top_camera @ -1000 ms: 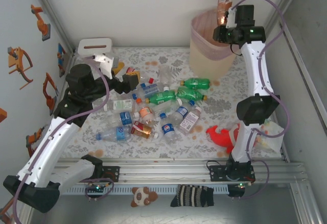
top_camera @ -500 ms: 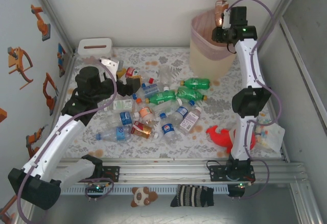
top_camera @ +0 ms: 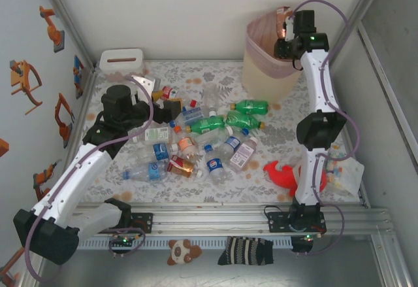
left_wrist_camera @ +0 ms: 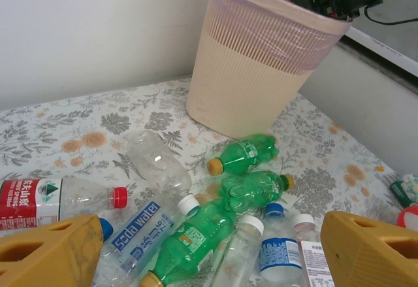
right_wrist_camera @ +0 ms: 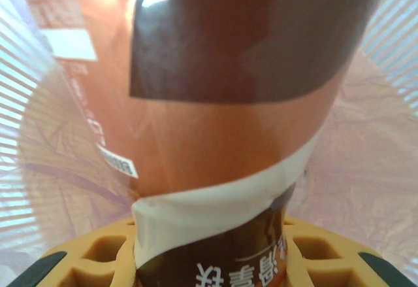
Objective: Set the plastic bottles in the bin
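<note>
My right end effector (top_camera: 285,33) clamped on brown-label bottle (right_wrist_camera: 222,104), over bin (top_camera: 260,71), upper right. Left end effector (left_wrist_camera: 209,251) fingers apart above bottles (top_camera: 209,125) on surface (top_camera: 281,130), frame centre.

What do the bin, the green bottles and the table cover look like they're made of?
The bin: likely matte beige plastic, judging by its moulded slots; a thin pink liner, probably plastic film, folds over the rim. The green bottles: glossy translucent plastic, with highlights and see-through walls. The table cover: printed floral cloth or vinyl; the look leaves that open.
</note>
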